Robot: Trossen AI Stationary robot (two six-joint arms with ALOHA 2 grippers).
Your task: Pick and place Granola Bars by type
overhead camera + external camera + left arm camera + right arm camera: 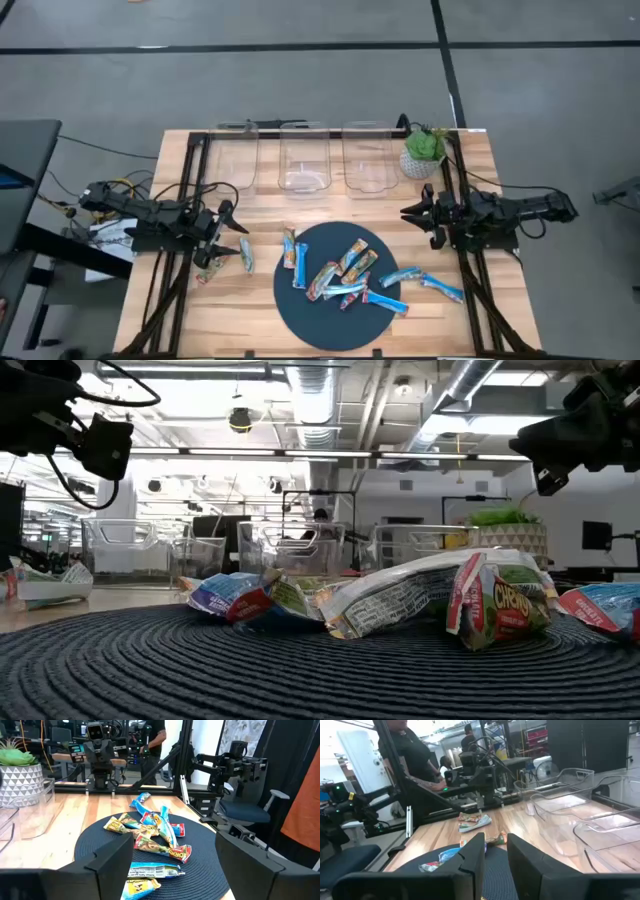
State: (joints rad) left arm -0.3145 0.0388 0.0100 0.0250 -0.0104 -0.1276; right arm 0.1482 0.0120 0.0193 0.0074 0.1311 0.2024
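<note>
Granola bars (345, 275) heaped on round dark mat (300, 315) at table's 6 o'clock, some spilled onto wood at 3 and 9; unsorted. Clear bins (304, 157) wait at 12. Left gripper (229, 221), right gripper (414, 213) hover flanking mat, fingers apart, empty.

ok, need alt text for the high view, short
Overhead view of a wooden table: granola bars in blue and multicoloured wrappers lie piled on a round dark mat, with a few loose on the wood either side. Three clear bins and a potted plant line the far edge. The left hand and right hand hover open at the sides, holding nothing.
</note>
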